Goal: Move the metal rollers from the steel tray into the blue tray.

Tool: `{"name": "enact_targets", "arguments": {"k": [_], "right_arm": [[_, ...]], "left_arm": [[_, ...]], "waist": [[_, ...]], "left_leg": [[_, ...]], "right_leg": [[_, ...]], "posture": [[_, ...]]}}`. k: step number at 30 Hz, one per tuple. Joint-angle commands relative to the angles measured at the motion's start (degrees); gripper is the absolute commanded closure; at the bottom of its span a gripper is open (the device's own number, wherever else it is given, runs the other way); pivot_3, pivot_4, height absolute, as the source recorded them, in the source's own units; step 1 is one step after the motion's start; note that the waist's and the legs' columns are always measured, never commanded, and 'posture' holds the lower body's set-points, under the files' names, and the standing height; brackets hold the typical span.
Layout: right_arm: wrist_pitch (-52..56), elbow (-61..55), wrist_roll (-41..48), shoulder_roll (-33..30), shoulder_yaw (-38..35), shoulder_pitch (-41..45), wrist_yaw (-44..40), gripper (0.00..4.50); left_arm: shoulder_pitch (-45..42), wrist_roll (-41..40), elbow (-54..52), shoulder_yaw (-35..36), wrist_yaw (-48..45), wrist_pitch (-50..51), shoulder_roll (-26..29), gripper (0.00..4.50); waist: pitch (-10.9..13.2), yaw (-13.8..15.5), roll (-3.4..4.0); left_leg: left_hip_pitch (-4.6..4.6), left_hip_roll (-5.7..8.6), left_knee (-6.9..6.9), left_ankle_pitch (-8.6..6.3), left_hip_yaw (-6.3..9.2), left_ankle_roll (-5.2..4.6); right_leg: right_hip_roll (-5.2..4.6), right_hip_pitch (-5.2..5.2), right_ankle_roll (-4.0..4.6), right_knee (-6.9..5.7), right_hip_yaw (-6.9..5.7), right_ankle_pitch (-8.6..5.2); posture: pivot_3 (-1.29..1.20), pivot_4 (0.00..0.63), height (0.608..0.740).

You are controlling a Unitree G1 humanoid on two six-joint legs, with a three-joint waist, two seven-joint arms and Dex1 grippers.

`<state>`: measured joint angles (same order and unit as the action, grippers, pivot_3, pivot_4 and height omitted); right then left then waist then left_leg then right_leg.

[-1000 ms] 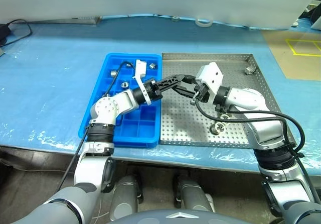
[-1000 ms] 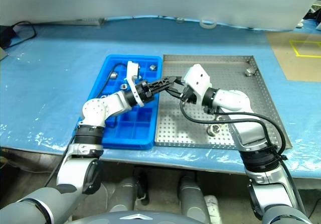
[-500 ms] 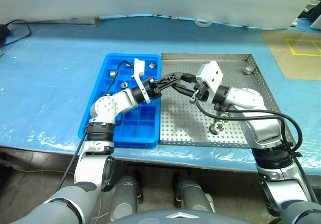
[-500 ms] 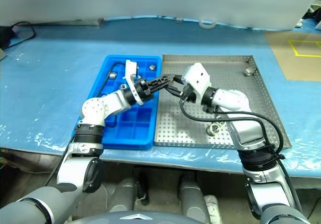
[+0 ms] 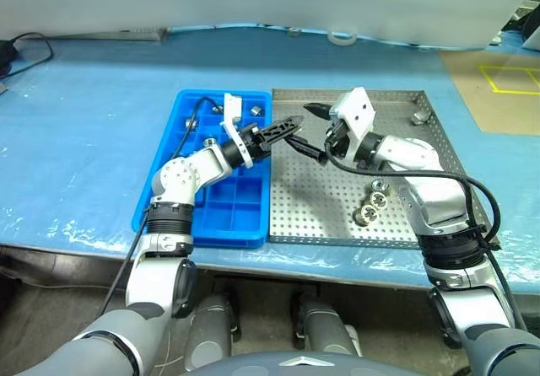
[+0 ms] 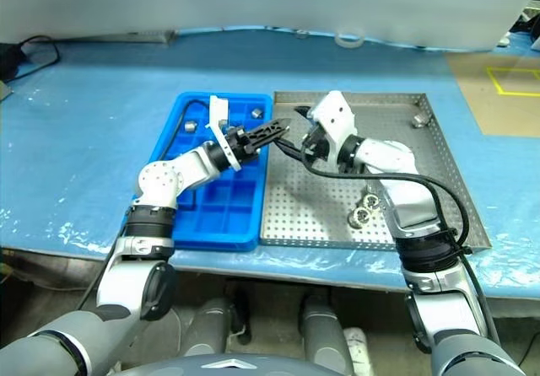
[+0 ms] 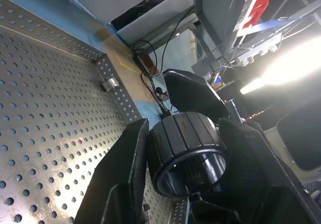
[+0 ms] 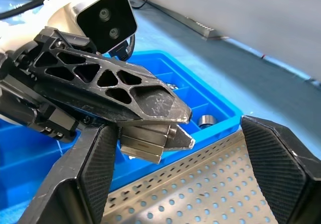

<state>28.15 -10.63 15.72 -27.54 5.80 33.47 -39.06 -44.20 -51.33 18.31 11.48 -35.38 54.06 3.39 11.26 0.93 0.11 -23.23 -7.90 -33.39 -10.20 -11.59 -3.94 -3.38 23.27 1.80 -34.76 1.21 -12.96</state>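
Head view: handover mid-air over the seam between perforated steel tray point(image 5: 396, 224) and blue compartment tray point(image 5: 190, 136); four shiny metal rollers point(image 5: 372, 201) left on steel. Left wrist: left gripper point(image 7: 180, 148) clamps a ribbed roller point(image 7: 186, 151). Right wrist: right gripper point(image 8: 190, 148) jaws wide, empty — next, left carries to a free compartment and releases.

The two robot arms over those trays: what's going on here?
The robot's left hand is shut on a metal roller, holding it in the air over the steel tray, at the side next to the blue tray. The right hand faces it, open and holding nothing. Four more rollers lie in the steel tray, and a few already sit in the blue tray's far compartments.
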Motion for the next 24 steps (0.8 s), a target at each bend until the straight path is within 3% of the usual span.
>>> {"name": "enact_targets", "arguments": {"k": [1, 10, 17, 24], "right_arm": [[0.62, -1.56, 0.87, -0.39, -4.48, 2.38, 2.22, 0.7], [0.9, -3.43, 2.8, -3.38, -4.96, -2.01, -1.09, 0.7], [-2.18, -4.9, 0.65, -9.85, -1.03, -5.59, -7.94, 0.7], [-4.55, -1.52, -0.69, -10.86, -2.31, -3.79, -8.72, 0.7]], "left_arm": [[-0.19, 0.79, 0.51, -0.52, -0.29, 0.13, -0.11, 2.47], [-0.28, 1.49, 1.01, -0.24, 0.18, -0.96, -0.36, 2.47], [0.02, 2.17, 0.56, 0.28, 0.79, -1.23, -0.67, 2.47], [0.13, 2.91, -1.04, 0.93, 1.87, -2.17, 0.0, 2.47]], "waist": [[0.0, 0.0, 0.0], [0.0, 0.2, -0.01], [0.01, 0.21, -0.01], [0.01, 0.04, -0.01]], "left_leg": [[0.0, 0.0, 0.0, -0.01, 0.0, -0.01], [-0.01, 0.0, 0.0, -0.01, 0.0, -0.01], [0.0, 0.0, -0.01, -0.01, 0.0, -0.02], [0.02, -0.01, -0.02, -0.01, 0.0, -0.02]], "right_leg": [[0.0, 0.0, 0.0, 0.0, 0.0, 0.0], [-0.01, 0.0, 0.0, 0.0, 0.0, 0.0], [-0.01, 0.0, 0.0, 0.0, 0.0, 0.0], [-0.01, -0.01, 0.0, -0.02, 0.0, 0.0]], "posture": [[-0.19, 0.15, 0.74], [-0.18, 0.15, 0.74], [-0.18, 0.15, 0.74], [-0.16, 0.15, 0.74]]}}
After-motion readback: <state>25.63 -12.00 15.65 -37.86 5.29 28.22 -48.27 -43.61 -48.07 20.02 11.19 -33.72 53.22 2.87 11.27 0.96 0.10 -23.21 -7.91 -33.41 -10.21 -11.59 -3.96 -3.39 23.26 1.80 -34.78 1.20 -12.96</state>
